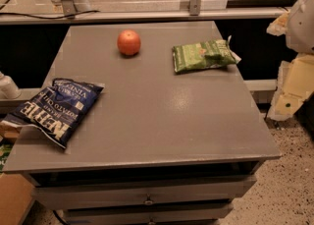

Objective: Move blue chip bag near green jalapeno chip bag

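The blue chip bag [56, 108] is dark navy with white block lettering. It lies at the left edge of the grey table [162, 121], with its left end hanging over the side. The green jalapeno chip bag [202, 55] lies flat at the back right of the table, far from the blue bag. My gripper [289, 94] is at the right edge of the view, off the table's right side and away from both bags, with the white arm [303, 17] above it. It holds nothing that I can see.
A round orange-red fruit [129, 42] sits at the back of the table, left of the green bag. A rail [147, 15] runs behind the table. Drawers [147, 194] are below the front edge. A cardboard box [12, 197] stands at the lower left.
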### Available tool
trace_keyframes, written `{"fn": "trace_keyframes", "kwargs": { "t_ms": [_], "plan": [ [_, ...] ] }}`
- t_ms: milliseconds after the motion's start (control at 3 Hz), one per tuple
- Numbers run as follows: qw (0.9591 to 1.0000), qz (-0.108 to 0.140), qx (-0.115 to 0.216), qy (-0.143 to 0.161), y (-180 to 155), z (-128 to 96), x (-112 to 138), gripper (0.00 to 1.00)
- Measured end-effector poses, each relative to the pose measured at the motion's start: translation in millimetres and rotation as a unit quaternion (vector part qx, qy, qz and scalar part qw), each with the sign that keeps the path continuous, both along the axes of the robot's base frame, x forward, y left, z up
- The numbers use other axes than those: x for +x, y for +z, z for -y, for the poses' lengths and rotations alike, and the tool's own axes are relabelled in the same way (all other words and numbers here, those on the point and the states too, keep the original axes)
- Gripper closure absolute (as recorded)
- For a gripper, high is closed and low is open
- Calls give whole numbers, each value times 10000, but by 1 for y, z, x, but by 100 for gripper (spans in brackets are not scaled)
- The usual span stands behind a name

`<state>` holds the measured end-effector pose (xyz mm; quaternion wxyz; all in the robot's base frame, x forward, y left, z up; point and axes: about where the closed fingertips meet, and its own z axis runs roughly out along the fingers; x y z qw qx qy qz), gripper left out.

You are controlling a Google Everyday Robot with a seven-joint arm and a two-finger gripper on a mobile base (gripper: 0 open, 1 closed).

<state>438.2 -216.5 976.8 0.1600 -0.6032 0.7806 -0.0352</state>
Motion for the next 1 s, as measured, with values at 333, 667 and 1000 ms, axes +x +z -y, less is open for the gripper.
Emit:
{"fn": "trace_keyframes", "kwargs": {
  "t_ms": [333,667,1000],
  "plan": [
    [10000,1,0,0,0,0,0,0],
    [9989,150,65,440,6,-19,3,0],
    [9901,398,139,1338,13,-67,8,0]
  ]
}}
